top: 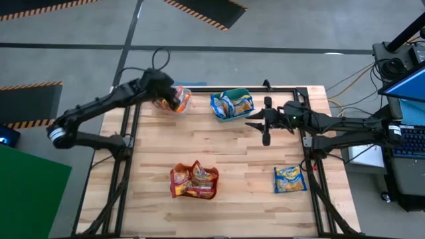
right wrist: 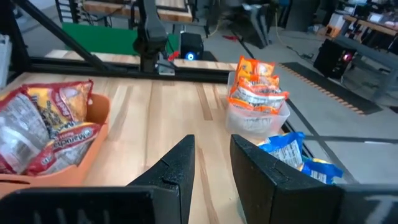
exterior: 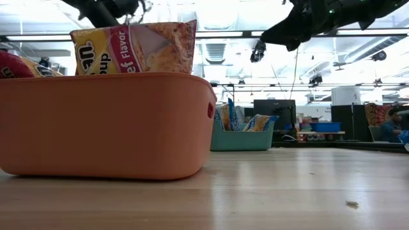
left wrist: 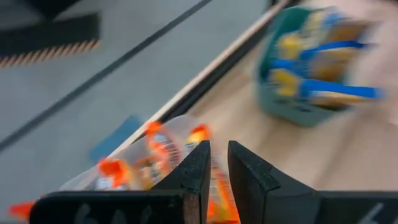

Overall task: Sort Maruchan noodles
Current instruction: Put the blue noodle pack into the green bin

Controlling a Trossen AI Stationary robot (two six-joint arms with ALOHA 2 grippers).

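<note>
- Left pincer (top: 174, 99) sits over the clear tub (top: 184, 106) at the bench's (top: 232, 149) far-left corner, where the orange noodle packets (right wrist: 258, 84) are stacked. In the left wrist view its fingers (left wrist: 193, 171) are nearly together with only a thin gap, and I can't see a packet between them, so my guess is it's either just dropped one in or is nosing down among them.
- Right pincer (top: 265, 126) hovers over the middle-right of the bench, just beside the teal tub (top: 222, 113) with the blue packets (top: 232, 103). Fingers are a bit apart with nothing in them, so it looks like it's waiting.
- Dark red packets (top: 194, 180) sit in the orange tub (exterior: 102, 124) at the near side.
- One blue packet (top: 290, 179) lies loose on the bench, near right, well apart from every tub. That's the leftover.
- Looks like sorting is almost done. Next move probably calls for the right arm to reach that stray packet, pinch it by an edge, and carry it to the teal tub.
</note>
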